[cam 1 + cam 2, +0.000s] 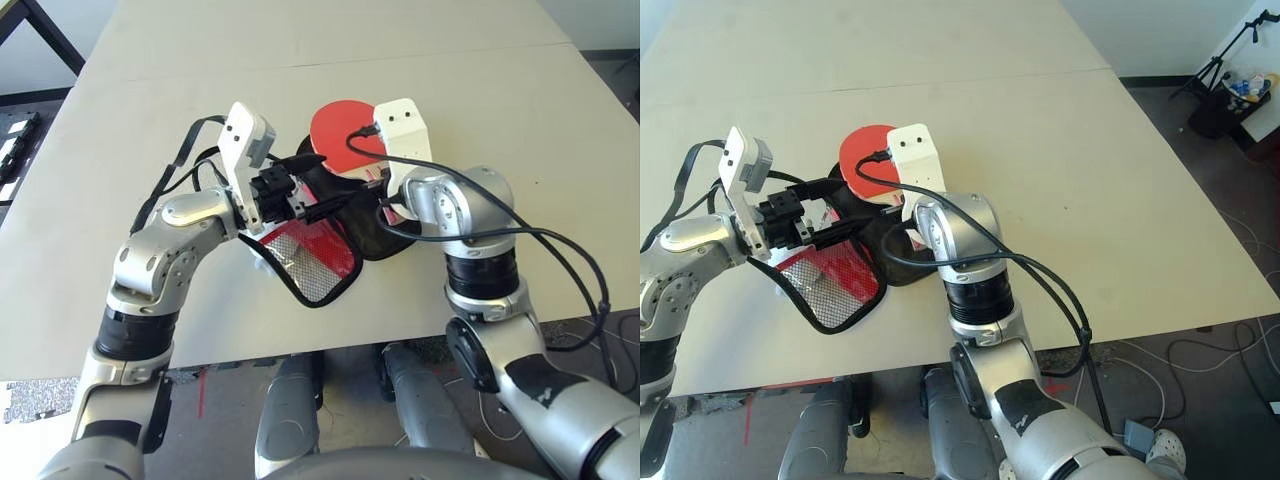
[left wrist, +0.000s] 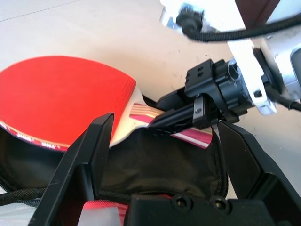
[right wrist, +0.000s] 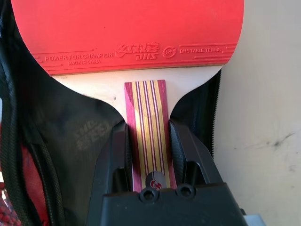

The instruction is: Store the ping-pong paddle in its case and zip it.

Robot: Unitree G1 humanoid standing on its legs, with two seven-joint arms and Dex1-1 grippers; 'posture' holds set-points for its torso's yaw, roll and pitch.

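Beige worktop (image 1: 520, 150) under open case (image 1: 320, 265). Right fingers (image 3: 149, 141) clenched on paddle (image 3: 146, 117) handle, blade beyond fingertips over the lining. Left fingers (image 2: 164, 160) released, spread astride the case mouth. Could snag blade on zipper edging if angled.

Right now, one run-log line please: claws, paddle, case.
right claw: shut on paddle handle | left claw: open beside case | case: unzipped, open | paddle: not fully in

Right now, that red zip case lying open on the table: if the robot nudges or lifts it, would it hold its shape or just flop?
Probably flop: the case is soft fabric, and its mesh flap already sags and curls on the table. It looks light, so a push would likely slide or bunch it. Zipping may need one gripper steadying it.
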